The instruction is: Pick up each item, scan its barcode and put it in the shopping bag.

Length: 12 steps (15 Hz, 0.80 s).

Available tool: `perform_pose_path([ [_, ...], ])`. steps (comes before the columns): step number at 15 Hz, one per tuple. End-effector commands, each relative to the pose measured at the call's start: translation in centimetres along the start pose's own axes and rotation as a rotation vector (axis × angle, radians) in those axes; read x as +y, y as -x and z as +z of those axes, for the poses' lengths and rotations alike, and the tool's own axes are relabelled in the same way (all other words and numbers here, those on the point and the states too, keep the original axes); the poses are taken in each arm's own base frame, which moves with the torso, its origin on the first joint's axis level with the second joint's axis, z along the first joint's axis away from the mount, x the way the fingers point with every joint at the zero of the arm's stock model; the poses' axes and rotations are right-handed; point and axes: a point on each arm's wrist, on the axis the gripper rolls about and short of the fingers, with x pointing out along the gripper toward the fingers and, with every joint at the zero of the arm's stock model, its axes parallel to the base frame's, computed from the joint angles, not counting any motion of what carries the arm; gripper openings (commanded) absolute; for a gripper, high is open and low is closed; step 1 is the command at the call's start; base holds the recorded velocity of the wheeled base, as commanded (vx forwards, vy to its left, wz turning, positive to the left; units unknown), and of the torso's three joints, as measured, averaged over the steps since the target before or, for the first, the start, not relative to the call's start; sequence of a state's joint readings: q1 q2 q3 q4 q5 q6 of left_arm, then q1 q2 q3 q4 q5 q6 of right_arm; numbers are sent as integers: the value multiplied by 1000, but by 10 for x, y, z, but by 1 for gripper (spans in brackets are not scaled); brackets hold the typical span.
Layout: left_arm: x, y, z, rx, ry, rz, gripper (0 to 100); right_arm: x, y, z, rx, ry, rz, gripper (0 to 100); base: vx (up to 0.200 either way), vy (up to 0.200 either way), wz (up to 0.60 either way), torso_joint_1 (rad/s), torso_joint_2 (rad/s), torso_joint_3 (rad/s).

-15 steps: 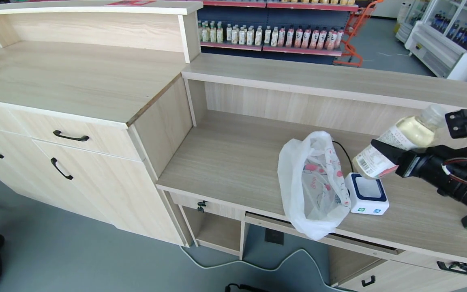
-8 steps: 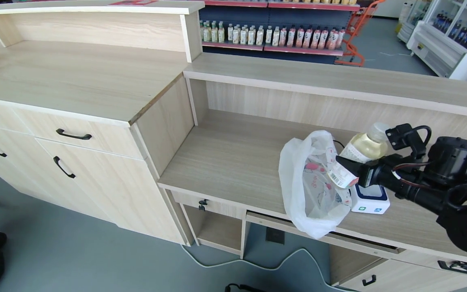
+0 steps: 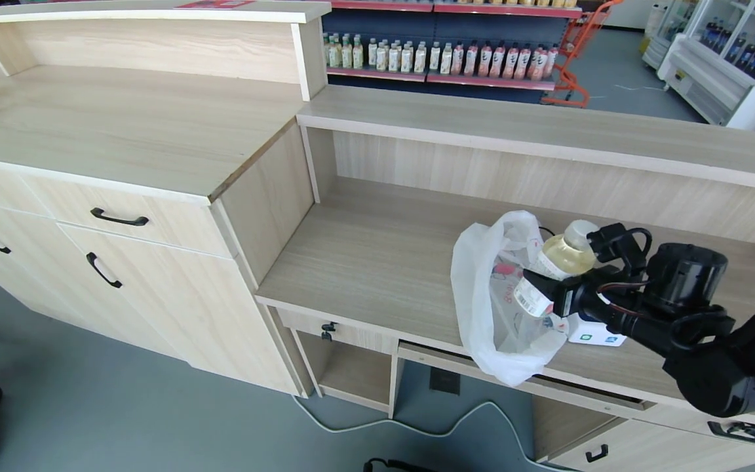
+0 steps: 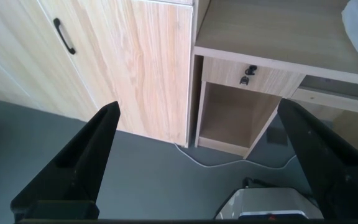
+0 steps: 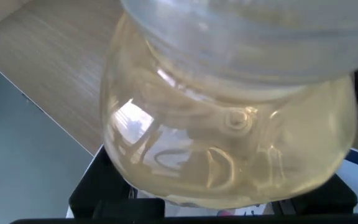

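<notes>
The bottle (image 3: 558, 265) of pale yellow liquid hangs tilted above the lower worktop (image 3: 377, 262) near its front edge. Its labelled base points down toward the front edge and its clear cap points up toward the back wall. The right tool (image 3: 551, 292) is clenched around the labelled lower half of the bottle, with the black fingers (image 3: 541, 280) lying across the label. In the right wrist view the bottle's rounded shoulder (image 5: 229, 124) sits close to the camera, between the dark fingers.

The bottle's base is at the mouth of the white shopping bag (image 3: 492, 308), which stands open at the worktop's front edge. Whether the base has passed the bag's rim I cannot tell. The white scanner (image 3: 597, 331) sits just beside the bag, partly hidden under the right arm.

The left tool (image 4: 197, 168) is released, jaws wide apart and empty. It hangs over the grey floor (image 4: 135, 180) in front of the cabinet doors (image 4: 129, 62).
</notes>
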State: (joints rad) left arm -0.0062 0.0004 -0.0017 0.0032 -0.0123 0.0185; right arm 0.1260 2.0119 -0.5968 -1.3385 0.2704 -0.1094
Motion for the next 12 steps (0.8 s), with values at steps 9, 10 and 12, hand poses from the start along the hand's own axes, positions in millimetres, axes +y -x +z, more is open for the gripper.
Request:
perform_pose_path([
  [9,0,0,0,0,0,0,100,12,-34,-56,75,69,56,0,0,0,0,0,0,0],
  [10,0,0,0,0,0,0,100,12,-35,-59,84,73,57,0,0,0,0,0,0,0],
  [12,0,0,0,0,0,0,100,12,-36,-62,91,87,59,0,0,0,0,0,0,0],
])
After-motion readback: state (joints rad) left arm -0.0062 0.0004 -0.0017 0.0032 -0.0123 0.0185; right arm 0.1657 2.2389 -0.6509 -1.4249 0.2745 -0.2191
